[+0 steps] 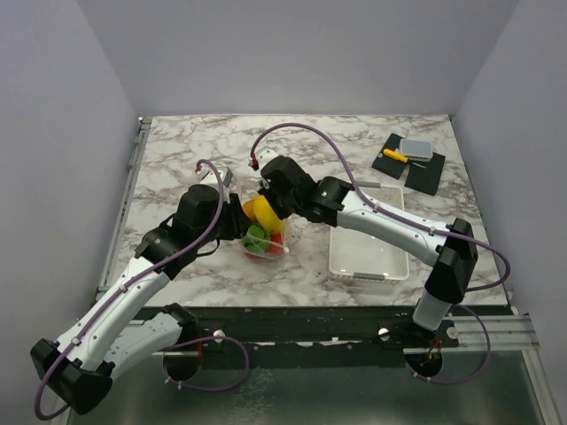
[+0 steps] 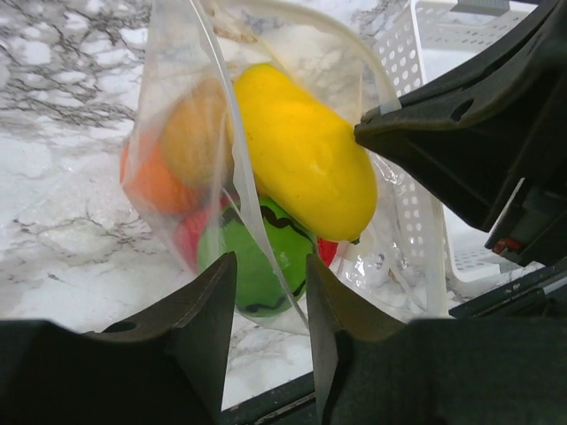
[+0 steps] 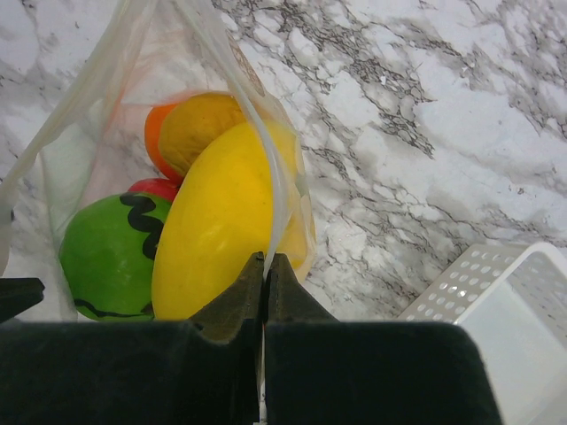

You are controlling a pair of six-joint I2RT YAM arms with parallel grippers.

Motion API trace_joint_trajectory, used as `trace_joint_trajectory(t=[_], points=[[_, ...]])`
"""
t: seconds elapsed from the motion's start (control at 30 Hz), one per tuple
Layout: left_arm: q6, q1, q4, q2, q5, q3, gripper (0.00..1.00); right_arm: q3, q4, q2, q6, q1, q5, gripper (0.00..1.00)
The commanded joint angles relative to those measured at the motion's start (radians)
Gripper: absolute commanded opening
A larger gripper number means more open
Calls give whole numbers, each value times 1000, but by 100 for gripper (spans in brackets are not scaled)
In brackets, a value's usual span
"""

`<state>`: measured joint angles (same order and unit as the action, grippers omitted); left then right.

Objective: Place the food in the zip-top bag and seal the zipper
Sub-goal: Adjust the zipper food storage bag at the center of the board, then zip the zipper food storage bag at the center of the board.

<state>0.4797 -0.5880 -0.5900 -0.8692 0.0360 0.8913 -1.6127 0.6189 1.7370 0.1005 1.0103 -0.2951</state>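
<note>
Seen from above, the zip-top bag (image 1: 282, 239) of food (image 1: 263, 211) sits mid-tabletop (image 1: 177, 159) between both arms; left wrist view, the left gripper (image 2: 270, 266) is spread at the bag's edge; right wrist view, the right gripper (image 3: 267, 261) pinches the zipper (image 3: 276, 177).

On the marble table (image 1: 177, 164), the left end effector (image 1: 237, 215) and right end effector (image 1: 270, 206) crowd a clear plastic zip-top bag (image 1: 266, 243). A white slotted plastic basket (image 1: 368, 274) blocks its right. Passing room lies left and beyond.

Even overhead light: we see soft shadows on the grey-veined marble tabletop (image 1: 168, 150), sheen on the clear plastic zip-top bag (image 2: 177, 97).
</note>
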Motion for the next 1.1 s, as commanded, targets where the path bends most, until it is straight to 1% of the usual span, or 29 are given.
trace_joint_trajectory(t=[0.0, 0.3, 0.5, 0.53, 0.63, 0.73, 0.9, 1.07], points=[[-54, 4, -48, 10, 73, 87, 41, 28, -46, -40, -58, -4, 40, 1], [-106, 4, -52, -1, 80, 128, 43, 36, -61, -62, -91, -4, 98, 1], [-179, 4, -49, -20, 118, 165, 52, 59, -77, -92, -125, -4, 105, 2], [-189, 4, -48, -22, 129, 171, 53, 65, -86, -99, -126, -4, 107, 5], [-206, 4, -36, -26, 148, 173, 54, 76, -97, -113, -125, -4, 115, 20], [-210, 4, -21, -36, 153, 165, 54, 76, -97, -118, -117, -5, 115, 31], [-211, 4, 6, -62, 156, 149, 54, 76, -93, -133, -103, -4, 105, 46], [-214, 4, 30, -92, 156, 138, 54, 90, -82, -166, -38, -4, 93, 58]])
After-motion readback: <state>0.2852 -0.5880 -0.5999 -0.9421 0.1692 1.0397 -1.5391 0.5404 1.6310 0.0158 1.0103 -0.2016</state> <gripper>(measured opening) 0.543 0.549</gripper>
